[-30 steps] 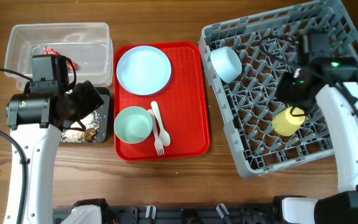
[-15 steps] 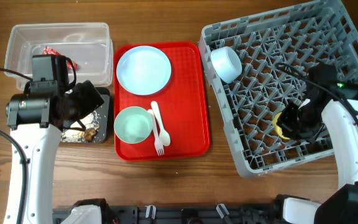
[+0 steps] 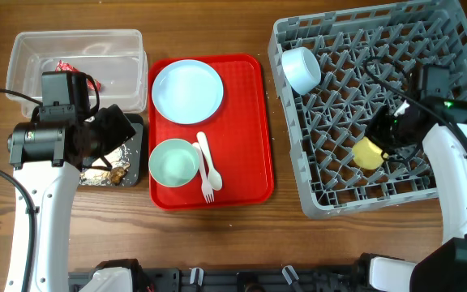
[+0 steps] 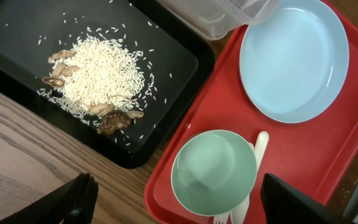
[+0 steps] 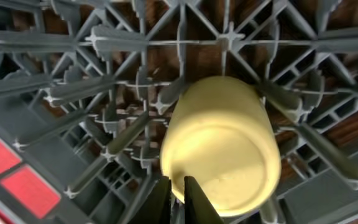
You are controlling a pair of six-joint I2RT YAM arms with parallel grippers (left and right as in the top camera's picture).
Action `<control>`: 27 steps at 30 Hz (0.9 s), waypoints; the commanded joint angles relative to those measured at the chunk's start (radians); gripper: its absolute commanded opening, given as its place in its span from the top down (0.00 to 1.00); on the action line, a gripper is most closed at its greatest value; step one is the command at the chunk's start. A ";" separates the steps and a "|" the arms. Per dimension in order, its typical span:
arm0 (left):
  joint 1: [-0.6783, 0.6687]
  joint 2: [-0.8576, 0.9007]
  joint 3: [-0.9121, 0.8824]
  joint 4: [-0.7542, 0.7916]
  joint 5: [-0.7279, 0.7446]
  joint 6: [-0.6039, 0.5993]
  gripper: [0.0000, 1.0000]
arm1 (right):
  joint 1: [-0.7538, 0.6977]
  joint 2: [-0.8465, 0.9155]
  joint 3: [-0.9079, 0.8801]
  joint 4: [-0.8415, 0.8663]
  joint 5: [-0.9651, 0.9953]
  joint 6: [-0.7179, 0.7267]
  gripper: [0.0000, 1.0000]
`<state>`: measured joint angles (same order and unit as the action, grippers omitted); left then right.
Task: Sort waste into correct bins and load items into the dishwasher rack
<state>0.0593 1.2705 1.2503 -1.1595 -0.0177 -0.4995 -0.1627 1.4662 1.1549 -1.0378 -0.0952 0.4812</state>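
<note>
The grey dishwasher rack [image 3: 460,49] holds a light blue bowl [image 3: 301,69] and the yellow cup [image 3: 367,154]. My right gripper [image 3: 386,138] is shut on the cup's rim [image 5: 229,137], low among the rack pegs [image 5: 73,43]. My left gripper [image 3: 120,130] hangs open and empty over the black tray [image 3: 138,146], which holds food scraps [image 3: 108,169] of rice and brown bits [image 4: 98,81]. The red-and-white wrapper [image 3: 63,65] lies in the clear tub [image 3: 23,49]. The blue plate [image 3: 187,91], green bowl [image 3: 173,161], spoon [image 3: 207,158] and fork [image 3: 207,188] lie on the red tray.
The red serving tray [image 3: 250,122] sits between the bins and the rack. In the left wrist view the green bowl [image 4: 213,171] and plate [image 4: 294,59] lie right of the black tray [image 4: 17,37]. Bare wood runs along the table's front.
The rack has swung and shifted to sit straighter on the table. My right gripper dipped into the rack with the yellow cup, which shows again. The left arm has not moved.
</note>
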 commanded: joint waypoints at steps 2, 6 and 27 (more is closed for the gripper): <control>0.005 -0.008 0.005 0.003 0.001 -0.005 0.14 | -0.002 -0.007 0.006 0.006 0.038 -0.094 0.89; 0.005 -0.008 0.005 0.003 0.001 -0.006 0.14 | 0.008 -0.120 0.006 0.025 -0.085 -0.233 0.88; 0.005 -0.008 0.005 0.000 0.001 -0.006 0.14 | 0.519 -0.047 -0.219 0.160 -0.177 -0.111 0.89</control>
<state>0.0593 1.2705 1.2503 -1.1595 -0.0174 -0.4995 0.3382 1.4086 0.9390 -0.9123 -0.1940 0.3153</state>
